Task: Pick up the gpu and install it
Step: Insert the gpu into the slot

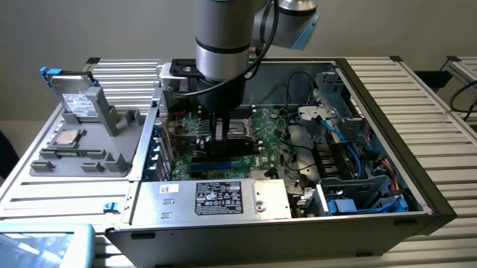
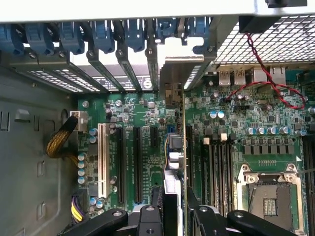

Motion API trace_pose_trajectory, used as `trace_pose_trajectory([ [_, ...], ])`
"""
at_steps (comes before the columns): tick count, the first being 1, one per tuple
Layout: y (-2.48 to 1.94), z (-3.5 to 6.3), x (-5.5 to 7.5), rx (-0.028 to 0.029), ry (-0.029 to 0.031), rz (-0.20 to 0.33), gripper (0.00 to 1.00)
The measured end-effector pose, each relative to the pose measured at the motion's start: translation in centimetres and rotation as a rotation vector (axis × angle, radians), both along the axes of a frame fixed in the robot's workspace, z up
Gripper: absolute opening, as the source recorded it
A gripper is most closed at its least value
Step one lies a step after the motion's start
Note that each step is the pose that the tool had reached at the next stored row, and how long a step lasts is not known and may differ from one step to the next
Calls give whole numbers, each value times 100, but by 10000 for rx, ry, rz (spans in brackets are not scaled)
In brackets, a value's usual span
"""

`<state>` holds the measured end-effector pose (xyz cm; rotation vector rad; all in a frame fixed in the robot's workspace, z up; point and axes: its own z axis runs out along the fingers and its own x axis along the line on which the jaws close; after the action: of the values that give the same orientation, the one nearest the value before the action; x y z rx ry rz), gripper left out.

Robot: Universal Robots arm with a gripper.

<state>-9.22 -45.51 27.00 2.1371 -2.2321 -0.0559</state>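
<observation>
The gpu (image 2: pixel 183 147) stands on edge inside the open computer case (image 1: pixel 387 111). In the wrist view it is a thin line over the motherboard (image 2: pixel 138 108), between the long black slots (image 2: pixel 119 162) and the row of memory slots (image 2: pixel 216 167). Its silver end bracket (image 2: pixel 172 81) sits up against the rear wall, beside the blue slot clips (image 2: pixel 103 34). The gripper (image 2: pixel 174 199) is clamped on the card, one finger (image 2: pixel 156 201) on each face. In the exterior view the gripper (image 1: pixel 221 131) reaches straight down into the case with the dark card (image 1: pixel 223 146) below it.

By my reading the pick-up is done and the install step is in hand: the card is at slot level. Whether its bottom edge is already in a slot cannot be told, because the card hides its own contact line.

Seating it calls for the card's edge to run true along one slot, the bracket to meet its rear opening, and a straight downward press without tilt. A skewed push could jam the edge against the neighbouring slots or strain the motherboard.
</observation>
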Motion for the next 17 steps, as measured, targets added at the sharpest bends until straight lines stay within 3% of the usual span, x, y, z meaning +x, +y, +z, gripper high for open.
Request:
trace_pose_trajectory([
  [17, -16, -46, -31, -2, 1, 0, 29],
])
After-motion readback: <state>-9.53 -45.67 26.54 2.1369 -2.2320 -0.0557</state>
